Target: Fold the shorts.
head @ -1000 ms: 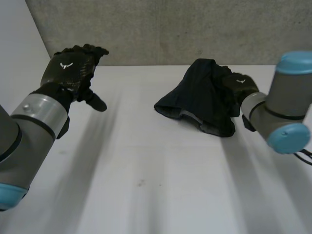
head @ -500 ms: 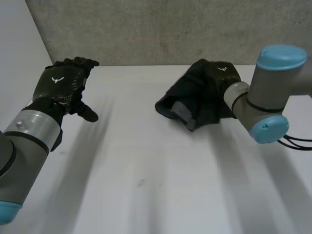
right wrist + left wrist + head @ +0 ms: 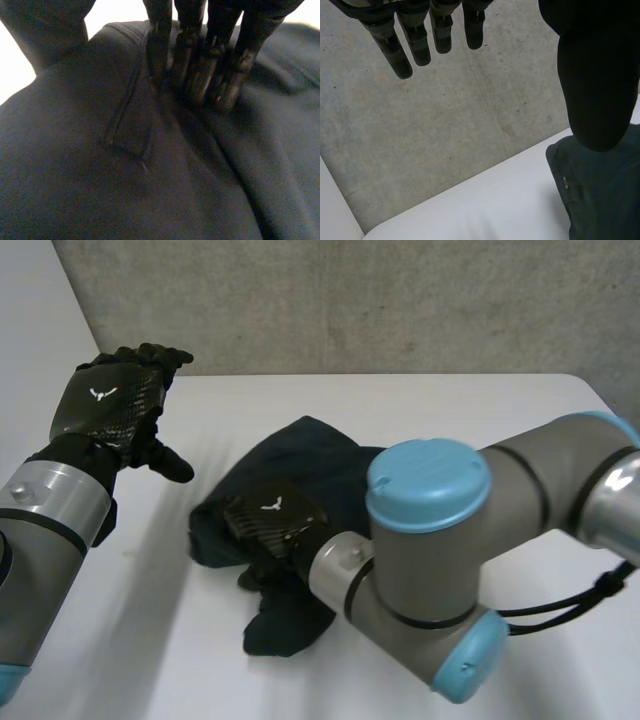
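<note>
**Fingers (image 3: 200, 75) of right hand (image 3: 272, 525) pressed on shorts (image 3: 300, 455); left hand (image 3: 110, 410) free**

Right fingers are straight, tips dug into a crease just beside a pocket welt (image 3: 127, 132). The thumb stands apart and nothing is pinched. The dark shorts lie bunched on the white table (image 3: 480, 420), under this palm and beyond its fingertips; long axis unreadable. Left fingers (image 3: 415, 45) are straight, spread and empty, with the shorts apart on the thumb side. Judgement: right hand is nearer, and spreading comes before folding.

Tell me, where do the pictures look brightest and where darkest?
Right wrist view: darkest, black right hand pressing the dark shorts, a seam catching light; the table glows white behind. Head view: soft, even light. Left wrist view: left hand a black silhouette.
</note>
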You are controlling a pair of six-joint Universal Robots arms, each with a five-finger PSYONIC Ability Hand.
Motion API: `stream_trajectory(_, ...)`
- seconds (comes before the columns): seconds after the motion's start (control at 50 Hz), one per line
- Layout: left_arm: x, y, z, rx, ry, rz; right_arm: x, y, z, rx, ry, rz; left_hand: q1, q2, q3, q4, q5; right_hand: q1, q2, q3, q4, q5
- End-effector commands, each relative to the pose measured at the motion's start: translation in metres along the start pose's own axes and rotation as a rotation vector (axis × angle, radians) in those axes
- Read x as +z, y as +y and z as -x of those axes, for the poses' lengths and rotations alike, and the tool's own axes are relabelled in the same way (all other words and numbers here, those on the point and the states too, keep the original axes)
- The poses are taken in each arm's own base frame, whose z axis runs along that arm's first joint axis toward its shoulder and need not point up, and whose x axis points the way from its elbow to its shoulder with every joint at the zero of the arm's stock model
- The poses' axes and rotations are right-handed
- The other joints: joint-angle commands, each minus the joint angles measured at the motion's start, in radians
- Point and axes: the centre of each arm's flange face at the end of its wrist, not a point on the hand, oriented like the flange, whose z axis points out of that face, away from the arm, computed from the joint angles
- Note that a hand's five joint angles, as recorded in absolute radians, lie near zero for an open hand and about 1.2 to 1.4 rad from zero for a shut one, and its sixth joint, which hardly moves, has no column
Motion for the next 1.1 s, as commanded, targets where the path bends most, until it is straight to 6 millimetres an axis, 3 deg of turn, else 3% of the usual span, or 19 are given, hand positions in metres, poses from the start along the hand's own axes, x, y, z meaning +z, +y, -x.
stream_trajectory(0.02, 0.001, -0.001, 0.005, 0.0, -0.018, 0.002, 0.007, -0.011, -0.004, 0.006, 0.008, -0.027, -0.026, -0.026, -0.037, -0.031, -0.044, -0.292, -0.357, -0.358, -0.352, -0.352)
stream_trajectory(0.14, 0.002, -0.003, 0.007, 0.001, -0.02, -0.004, -0.016, -0.032, -0.013, 0.011, 0.037, -0.001, -0.022, -0.022, -0.033, -0.027, -0.04, -0.299, -0.363, -0.365, -0.359, -0.358)
stream_trajectory(0.2, 0.001, -0.003, 0.007, 0.006, -0.018, 0.001, -0.033, -0.037, -0.03, 0.008, 0.081, 0.05, -0.019, -0.019, -0.031, -0.024, -0.037, -0.29, -0.354, -0.356, -0.35, -0.349)
stream_trajectory(0.42, -0.017, 0.008, 0.002, 0.009, 0.021, 0.192, -0.077, -0.025, -0.072, -0.044, 0.204, 0.152, -0.007, -0.007, -0.019, -0.012, -0.026, -0.278, -0.343, -0.344, -0.338, -0.338)
stream_trajectory(0.62, -0.027, 0.036, -0.002, -0.004, 0.05, 0.35, -0.091, -0.011, -0.085, -0.036, 0.249, 0.162, -0.01, -0.01, -0.022, -0.015, -0.029, -0.284, -0.349, -0.35, -0.344, -0.343)
stream_trajectory(0.78, -0.014, 0.065, 0.0, -0.009, 0.039, 0.445, -0.096, 0.015, -0.107, -0.02, 0.322, 0.15, -0.005, -0.004, -0.016, -0.009, -0.023, -0.281, -0.346, -0.347, -0.341, -0.34)
stream_trajectory(0.88, 0.013, 0.097, 0.009, -0.015, -0.004, 0.481, -0.098, 0.032, -0.118, -0.016, 0.365, 0.14, 0.013, 0.013, 0.002, 0.008, -0.005, -0.278, -0.343, -0.344, -0.338, -0.338)
stream_trajectory(1.1, 0.047, 0.139, 0.019, -0.104, -0.049, 0.541, -0.101, 0.039, -0.131, -0.05, 0.405, 0.139, 0.174, 0.174, 0.163, 0.169, 0.156, -0.275, -0.34, -0.341, -0.335, -0.335)
